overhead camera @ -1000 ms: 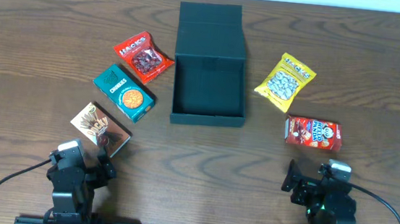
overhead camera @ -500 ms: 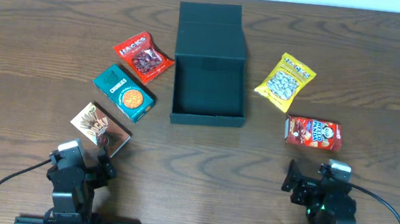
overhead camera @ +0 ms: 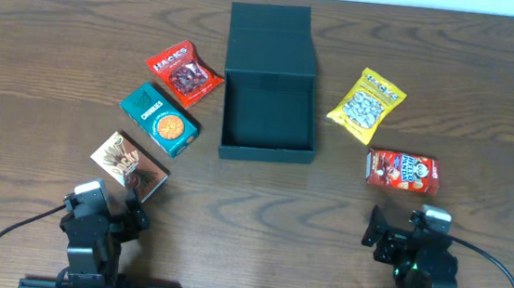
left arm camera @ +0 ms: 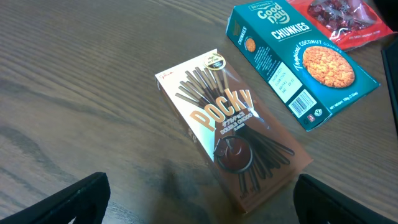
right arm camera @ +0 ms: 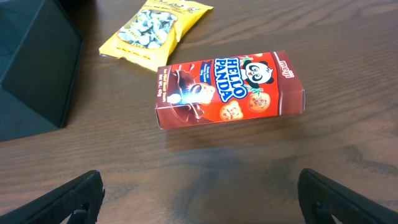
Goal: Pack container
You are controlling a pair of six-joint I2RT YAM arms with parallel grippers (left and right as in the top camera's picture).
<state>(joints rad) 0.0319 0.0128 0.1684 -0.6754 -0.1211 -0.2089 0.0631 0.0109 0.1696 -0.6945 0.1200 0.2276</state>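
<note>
The dark teal-green container (overhead camera: 265,148) stands open at the table's centre, its lid flap (overhead camera: 271,38) laid back; its corner shows in the right wrist view (right arm camera: 37,68). Left of it lie a red snack bag (overhead camera: 184,72), a teal Chunkies box (overhead camera: 159,119) (left arm camera: 298,59) and a Pocky box (overhead camera: 129,165) (left arm camera: 233,134). Right of it lie a yellow snack bag (overhead camera: 365,104) (right arm camera: 155,28) and a red Hello Panda box (overhead camera: 403,170) (right arm camera: 230,89). My left gripper (overhead camera: 102,207) (left arm camera: 199,202) is open and empty just short of the Pocky box. My right gripper (overhead camera: 409,236) (right arm camera: 199,199) is open and empty before the Hello Panda box.
The table is dark wood (overhead camera: 251,209). Both arms sit at its front edge with cables trailing. The container's inside shows nothing in it.
</note>
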